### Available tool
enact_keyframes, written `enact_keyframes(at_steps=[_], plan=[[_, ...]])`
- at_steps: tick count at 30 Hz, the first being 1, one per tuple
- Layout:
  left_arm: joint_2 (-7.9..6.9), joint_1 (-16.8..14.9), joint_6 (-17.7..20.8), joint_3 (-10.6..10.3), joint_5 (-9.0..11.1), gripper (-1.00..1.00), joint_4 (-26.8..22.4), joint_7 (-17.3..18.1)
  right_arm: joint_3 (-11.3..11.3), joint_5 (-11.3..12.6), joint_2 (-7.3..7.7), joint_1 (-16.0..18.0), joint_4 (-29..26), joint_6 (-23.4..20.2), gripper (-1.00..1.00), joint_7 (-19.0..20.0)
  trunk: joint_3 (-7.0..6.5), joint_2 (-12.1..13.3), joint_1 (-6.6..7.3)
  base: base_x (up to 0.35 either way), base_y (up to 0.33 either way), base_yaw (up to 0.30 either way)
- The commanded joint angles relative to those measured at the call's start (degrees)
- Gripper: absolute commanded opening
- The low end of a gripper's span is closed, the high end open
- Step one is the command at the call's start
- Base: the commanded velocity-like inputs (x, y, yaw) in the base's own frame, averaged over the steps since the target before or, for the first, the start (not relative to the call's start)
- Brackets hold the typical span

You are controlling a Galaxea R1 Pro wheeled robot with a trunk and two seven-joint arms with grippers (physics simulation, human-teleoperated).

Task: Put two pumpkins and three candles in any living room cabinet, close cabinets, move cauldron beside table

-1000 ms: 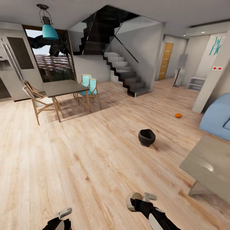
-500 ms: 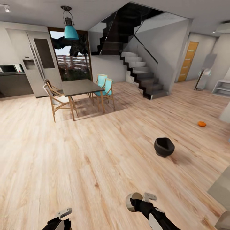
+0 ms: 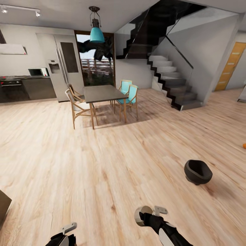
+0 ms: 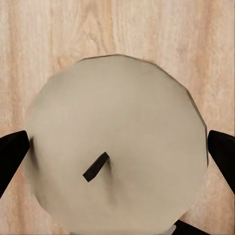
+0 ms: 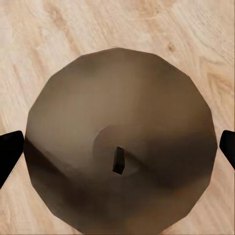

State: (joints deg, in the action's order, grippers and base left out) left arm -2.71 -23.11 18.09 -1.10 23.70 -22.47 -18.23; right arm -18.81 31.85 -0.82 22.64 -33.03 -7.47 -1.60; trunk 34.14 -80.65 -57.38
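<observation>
I am looking out over a wide wooden floor [image 3: 102, 164] from my head camera. My left tool [image 3: 68, 229] is hanging low at the near edge of the view, and my right tool [image 3: 150, 212] is hanging beside it further right. Each is gripping a candle: in the left wrist view a pale candle [image 4: 117, 147] with a short dark wick is sitting between the two dark fingers [image 4: 12, 156], which are pressing its sides. In the right wrist view a browner, shaded candle [image 5: 120, 147] is sitting likewise between my fingers [image 5: 10, 154], with the floor showing behind it.

The cauldron [image 3: 197, 172] is standing upright on the floor ahead of me and to the right, its wide mouth facing up, well apart from everything else. A sliver of orange, one pumpkin [image 3: 244, 146], is showing on the floor at the right edge of the head view, beyond the cauldron.

Further back, a dark dining table [image 3: 104, 93] is standing with wooden chairs [image 3: 77, 106] around it, under a teal pendant lamp [image 3: 96, 34]. A staircase [image 3: 171, 82] is rising to the right of it, and a fridge [image 3: 65, 70] is standing against the wall to the left.
</observation>
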Motion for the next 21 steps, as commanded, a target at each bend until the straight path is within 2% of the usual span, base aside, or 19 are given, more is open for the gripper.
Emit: enact_keyframes(at_steps=[1, 21], plan=[[-0.02, 0.0, 0.3, -0.1, 0.4, -1.0, -0.1, -0.3, -0.2, 0.4, 0.03, 0.0, -0.1, -0.2, -1.0, -0.2, 0.05, 0.0, -0.03, 0.321, 0.0, 0.29], [0.04, 0.0, 0.3, -0.1, 0.4, -1.0, -0.1, -0.3, -0.2, 0.3, 0.03, 0.0, 0.0, -0.2, -1.0, -0.2, 0.05, 0.0, -0.03, 0.316, 0.0, 0.29]])
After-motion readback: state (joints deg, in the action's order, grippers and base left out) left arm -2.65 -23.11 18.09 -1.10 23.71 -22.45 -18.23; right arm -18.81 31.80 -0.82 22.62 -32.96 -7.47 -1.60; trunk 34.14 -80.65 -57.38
